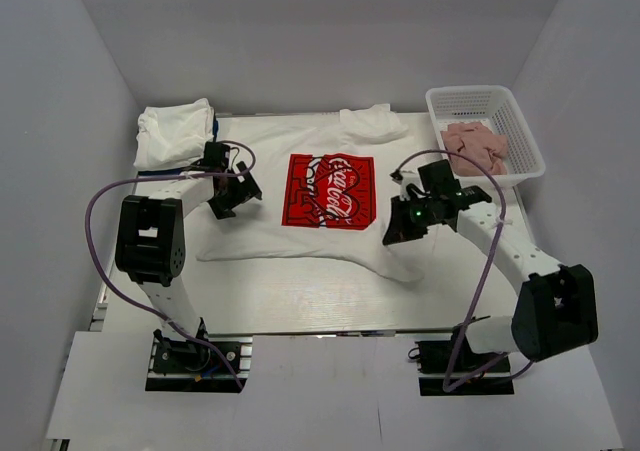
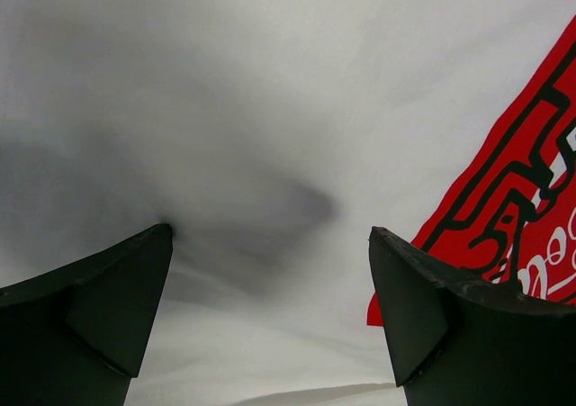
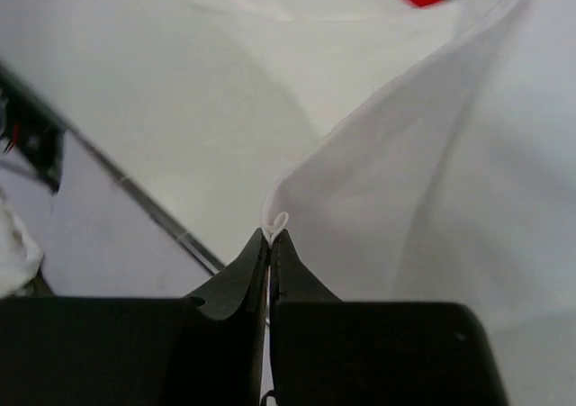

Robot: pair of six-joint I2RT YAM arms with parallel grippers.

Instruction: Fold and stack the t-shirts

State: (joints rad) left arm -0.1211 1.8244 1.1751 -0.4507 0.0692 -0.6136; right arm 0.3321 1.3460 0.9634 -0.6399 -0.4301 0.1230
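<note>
Barely begun: one bundle (image 1: 175,134) folded, the printed t-shirt (image 1: 300,246) lies spread, right fingers (image 3: 272,242) pinching its edge, left fingers (image 1: 230,199) open.

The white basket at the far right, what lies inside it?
Pinkish cloth pieces lie inside the white basket, toward its near end. What is beneath them is covered.

White red-printed t-shirt (image 1: 330,191) open across mid-table; folded white bundle (image 1: 175,133) at far left.
</note>
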